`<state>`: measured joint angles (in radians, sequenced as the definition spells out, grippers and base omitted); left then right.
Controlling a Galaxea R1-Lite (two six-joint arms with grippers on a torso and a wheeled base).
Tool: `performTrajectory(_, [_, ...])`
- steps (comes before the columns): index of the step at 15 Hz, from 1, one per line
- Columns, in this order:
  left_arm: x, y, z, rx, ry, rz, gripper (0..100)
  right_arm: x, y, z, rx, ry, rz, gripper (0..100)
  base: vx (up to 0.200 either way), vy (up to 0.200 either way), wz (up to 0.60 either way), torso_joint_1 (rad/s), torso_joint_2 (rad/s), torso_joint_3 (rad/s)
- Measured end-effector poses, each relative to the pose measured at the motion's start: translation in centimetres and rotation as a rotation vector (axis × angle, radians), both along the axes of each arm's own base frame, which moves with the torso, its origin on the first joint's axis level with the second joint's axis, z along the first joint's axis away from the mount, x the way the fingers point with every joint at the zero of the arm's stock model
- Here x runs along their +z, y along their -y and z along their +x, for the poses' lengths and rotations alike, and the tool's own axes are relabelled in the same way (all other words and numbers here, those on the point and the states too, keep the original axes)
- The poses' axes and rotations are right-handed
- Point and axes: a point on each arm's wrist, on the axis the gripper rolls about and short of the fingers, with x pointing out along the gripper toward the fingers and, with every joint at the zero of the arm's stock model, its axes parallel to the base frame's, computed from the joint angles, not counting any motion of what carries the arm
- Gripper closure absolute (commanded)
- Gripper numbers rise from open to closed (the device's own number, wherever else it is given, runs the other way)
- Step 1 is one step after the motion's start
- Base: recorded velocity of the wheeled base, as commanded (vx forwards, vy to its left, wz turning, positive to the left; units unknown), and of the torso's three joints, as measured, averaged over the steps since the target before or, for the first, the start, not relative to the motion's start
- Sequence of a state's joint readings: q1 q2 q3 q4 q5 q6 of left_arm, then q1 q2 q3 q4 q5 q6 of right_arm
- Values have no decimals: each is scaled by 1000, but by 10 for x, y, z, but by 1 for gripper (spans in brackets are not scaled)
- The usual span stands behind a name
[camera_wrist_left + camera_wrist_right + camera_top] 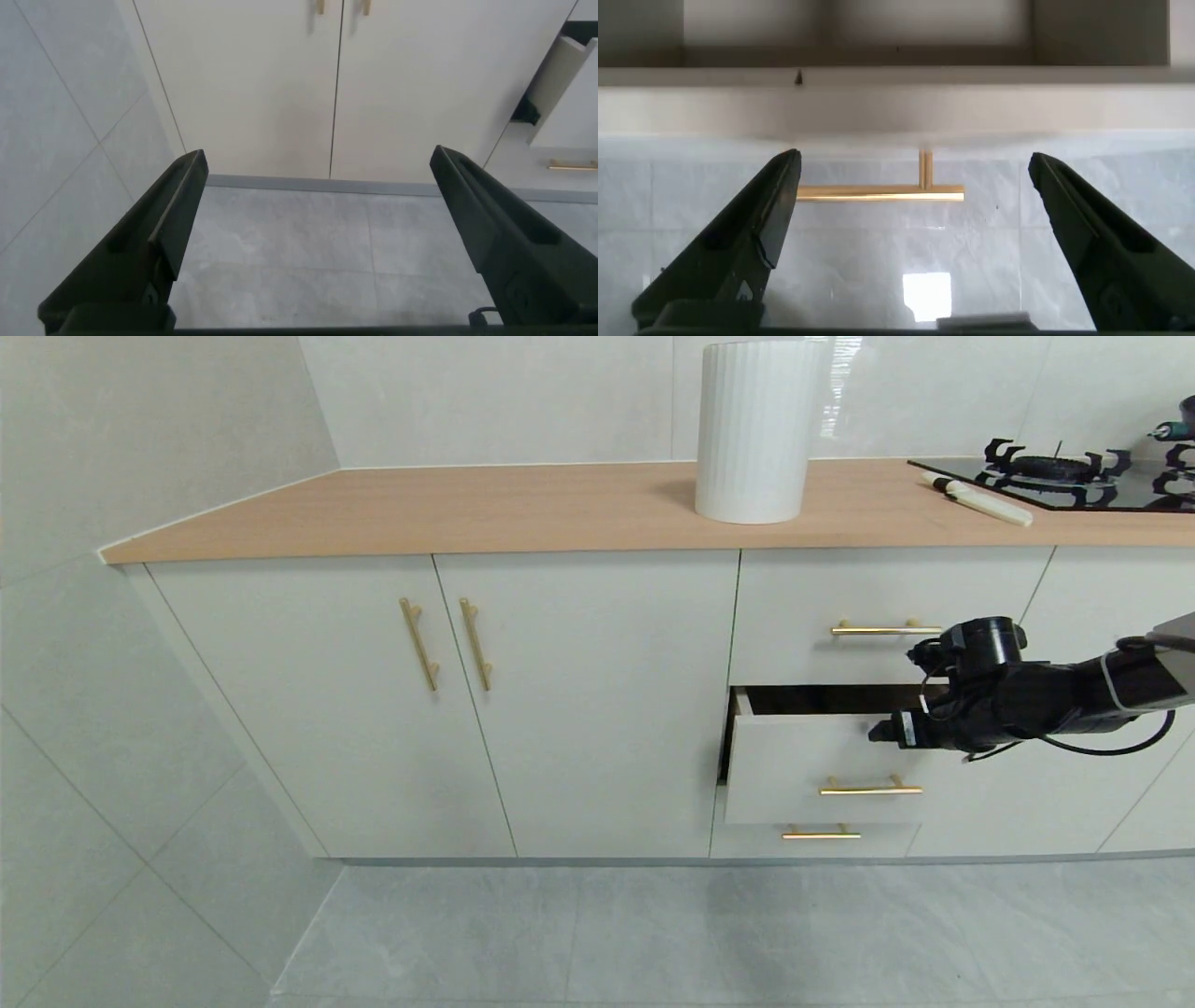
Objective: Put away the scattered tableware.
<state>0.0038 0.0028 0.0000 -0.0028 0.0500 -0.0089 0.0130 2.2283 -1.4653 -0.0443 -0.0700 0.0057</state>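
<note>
Right gripper (pixel 882 731), fingers apart and empty, hangs at the part-open drawer (pixel 803 761) front. Left gripper (pixel 318 159) likewise apart, facing the cabinet doors. Cream utensil (pixel 977 498) lies at the counter (pixel 523 509) right end. Risk: the narrow drawer gap could reject it.

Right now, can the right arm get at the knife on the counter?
Probably yes: the knife lies clear on the counter, right side. The right gripper is low at the open drawer, so lift first.
</note>
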Motion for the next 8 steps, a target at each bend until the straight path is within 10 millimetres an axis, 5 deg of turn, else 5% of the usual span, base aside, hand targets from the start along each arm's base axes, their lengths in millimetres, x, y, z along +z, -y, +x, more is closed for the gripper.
performTrajectory(8, [0,0,0,0,0,0,0,-21,-13,22,-33,195,-46,0,0,0,0,0,0,0])
